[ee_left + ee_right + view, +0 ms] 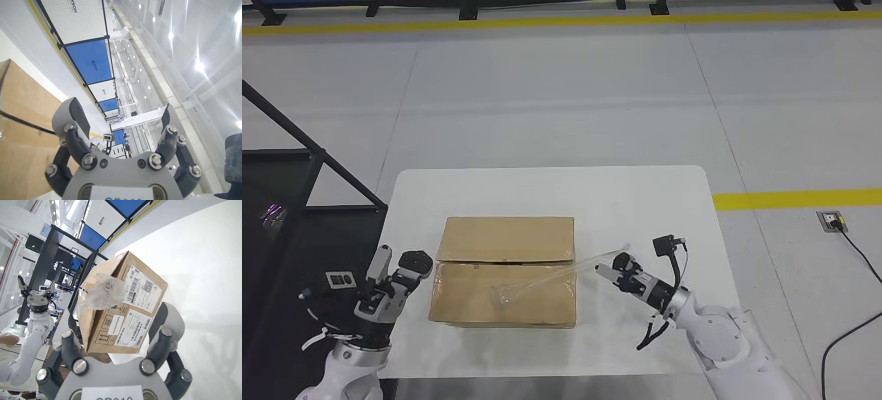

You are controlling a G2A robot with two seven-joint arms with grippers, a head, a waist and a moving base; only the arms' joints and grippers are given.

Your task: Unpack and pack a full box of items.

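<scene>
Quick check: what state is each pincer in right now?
Left pincer: open, empty.
Right pincer: open; crumpled clear tape strip ahead of it, not clamped.

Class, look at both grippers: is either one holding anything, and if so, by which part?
Nothing is clamped. The left gripper and right gripper stand open. Clear tape hangs near the right one; whether it sticks to a finger cannot be told.

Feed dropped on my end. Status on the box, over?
Left gripper open beside box. Right gripper open, facing it. Box shut; clear tape peeled up off its top, crumpled end before right gripper.
</scene>
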